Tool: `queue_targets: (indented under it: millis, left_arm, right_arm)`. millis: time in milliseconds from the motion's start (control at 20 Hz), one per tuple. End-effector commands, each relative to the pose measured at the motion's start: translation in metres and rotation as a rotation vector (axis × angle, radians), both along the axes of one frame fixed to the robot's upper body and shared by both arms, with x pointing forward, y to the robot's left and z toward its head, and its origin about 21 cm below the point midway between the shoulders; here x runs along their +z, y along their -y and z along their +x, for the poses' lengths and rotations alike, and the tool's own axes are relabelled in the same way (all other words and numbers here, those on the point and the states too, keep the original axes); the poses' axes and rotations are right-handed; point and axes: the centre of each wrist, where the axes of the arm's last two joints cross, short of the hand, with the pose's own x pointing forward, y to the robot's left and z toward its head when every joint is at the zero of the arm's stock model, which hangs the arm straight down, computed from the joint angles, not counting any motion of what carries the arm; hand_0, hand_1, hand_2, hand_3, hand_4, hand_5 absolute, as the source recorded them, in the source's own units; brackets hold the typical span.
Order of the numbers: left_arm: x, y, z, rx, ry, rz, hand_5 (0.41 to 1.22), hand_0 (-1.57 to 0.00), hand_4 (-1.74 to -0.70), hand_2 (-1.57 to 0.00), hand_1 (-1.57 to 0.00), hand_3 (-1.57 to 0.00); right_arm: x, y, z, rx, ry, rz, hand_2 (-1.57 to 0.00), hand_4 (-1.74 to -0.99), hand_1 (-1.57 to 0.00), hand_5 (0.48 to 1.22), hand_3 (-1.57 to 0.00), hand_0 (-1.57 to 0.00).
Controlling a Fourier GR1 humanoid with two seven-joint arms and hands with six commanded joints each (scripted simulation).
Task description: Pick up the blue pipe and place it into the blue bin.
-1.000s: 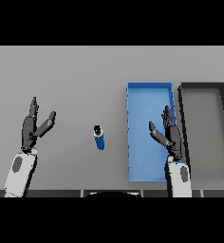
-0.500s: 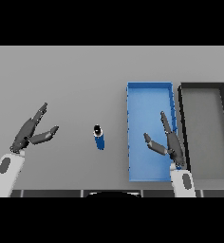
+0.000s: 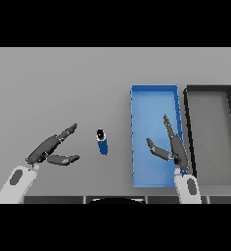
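The blue pipe (image 3: 102,141) is seen on the grey tabletop (image 3: 58,83), just to the left of the blue bin (image 3: 154,93), and it is not touched by anything. It seems to stand nearly upright or slightly tilted, with a dark end at the top, but this cannot be told for sure. The left robot hand (image 3: 51,150) is found to the left of the pipe, near it but apart; its fingers are stretched out toward the pipe and the thumb is spread below them, so it is released and nothing is held. The right robot hand (image 3: 172,146) is placed over the blue bin, on its right part, with the fingers straight and spread, also holding nothing. A dark bin (image 3: 209,90) is seen directly to the right of the blue bin. The grasp is judged as not yet begun. Some risks can be expected from here. If the pipe is reached by the fingers from the side before the thumb is brought around it, it may be pushed over and rolled toward the blue bin wall or away from it. If it is pinched too near the top, it may slip out. Later, the pipe may be released in the wrong bin, because the two bins are side by side.
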Motion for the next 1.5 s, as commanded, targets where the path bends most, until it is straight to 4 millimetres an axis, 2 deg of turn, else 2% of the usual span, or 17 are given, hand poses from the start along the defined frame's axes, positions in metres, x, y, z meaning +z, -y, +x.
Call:
queue_targets:
  millis: [0,200,450,550,600,650,800,850,1100,1150,1250,1300,1350,1450]
  left_arm:
    - [-0.004,0.008,-0.005,-0.015,0.004,0.003,0.49,0.0,-1.17,0.0,0.0,0.0]
    - [-0.018,0.038,-0.007,-0.05,0.022,0.018,0.466,0.0,-1.19,0.0,0.0,0.0]
    - [-0.033,0.065,0.003,-0.059,-0.026,0.004,0.468,0.0,-1.21,0.0,0.0,0.0]
    - [-0.045,0.076,0.007,-0.062,-0.058,-0.005,0.467,0.0,-1.19,0.0,0.0,0.0]
    - [-0.049,0.075,0.009,-0.061,-0.058,-0.013,0.469,0.0,-1.19,0.0,0.0,0.0]
    - [-0.052,0.086,0.012,-0.065,-0.066,-0.018,0.469,0.0,-1.19,0.0,0.0,0.0]
    - [-0.054,0.101,0.023,-0.092,-0.033,0.019,0.459,0.0,-1.14,0.0,0.0,0.0]
    - [-0.056,0.103,0.024,-0.1,-0.035,0.02,0.462,0.0,-1.13,0.0,0.0,0.0]
    - [-0.064,0.124,0.031,-0.112,-0.042,-0.106,0.558,0.0,-1.24,-0.04,0.0,-0.01]
    - [-0.062,0.122,0.033,-0.102,-0.045,-0.118,0.585,0.0,-1.27,-0.11,-0.04,-0.04]
    - [-0.065,0.135,0.03,-0.085,-0.055,-0.132,0.651,-0.1,-1.32,-0.36,-0.26,-0.22]
    - [-0.067,0.136,0.029,-0.079,-0.072,-0.165,0.765,-0.29,-1.34,-0.54,-0.46,-0.49]
    - [-0.066,0.139,0.027,-0.073,-0.082,-0.181,0.856,-0.5,-1.42,-0.73,-0.68,-0.7]
    - [-0.067,0.144,0.028,-0.101,-0.05,-0.173,0.988,-0.89,-1.53,-1.03,-1.0,-1.01]
  right_arm:
    - [0.001,0.0,0.0,-0.007,-0.005,0.0,0.0,-1.211,0.0,0.613,0.0,0.0]
    - [0.002,0.0,-0.005,-0.002,-0.001,0.011,0.0,-1.223,0.0,0.619,0.0,0.0]
    - [0.002,-0.001,-0.007,-0.02,-0.003,0.014,0.0,-1.229,0.0,0.622,0.0,0.0]
    - [0.002,0.002,-0.009,-0.02,-0.001,0.02,0.0,-1.223,0.0,0.618,0.0,0.0]
    - [0.004,0.0,-0.008,-0.021,-0.001,0.02,0.0,-1.218,0.0,0.612,0.0,0.0]
    - [0.005,0.002,-0.009,-0.027,0.002,0.009,0.0,-1.212,0.0,0.61,0.0,0.0]
    - [0.0,0.003,-0.009,-0.031,-0.023,0.009,0.0,-1.204,0.0,0.607,0.0,0.0]
    - [0.003,0.004,-0.01,-0.029,-0.001,0.009,0.0,-1.201,0.0,0.605,0.0,0.0]
    - [-0.001,0.002,-0.011,-0.031,-0.014,0.023,0.0,-1.204,0.0,0.605,0.0,0.0]
    - [0.0,0.004,-0.011,-0.036,-0.009,0.012,0.0,-1.196,0.0,0.603,0.0,0.0]
    - [-0.001,0.004,-0.009,-0.036,-0.024,0.02,0.0,-1.198,0.0,0.605,0.0,0.0]
    - [-0.002,0.007,-0.01,-0.039,-0.025,0.021,0.0,-1.199,0.0,0.605,0.0,0.0]
    - [-0.001,0.007,-0.007,-0.041,-0.028,0.019,0.0,-1.196,0.0,0.604,0.0,0.0]
    - [-0.001,0.008,-0.008,-0.027,-0.019,0.029,0.0,-1.195,0.0,0.604,0.0,0.0]
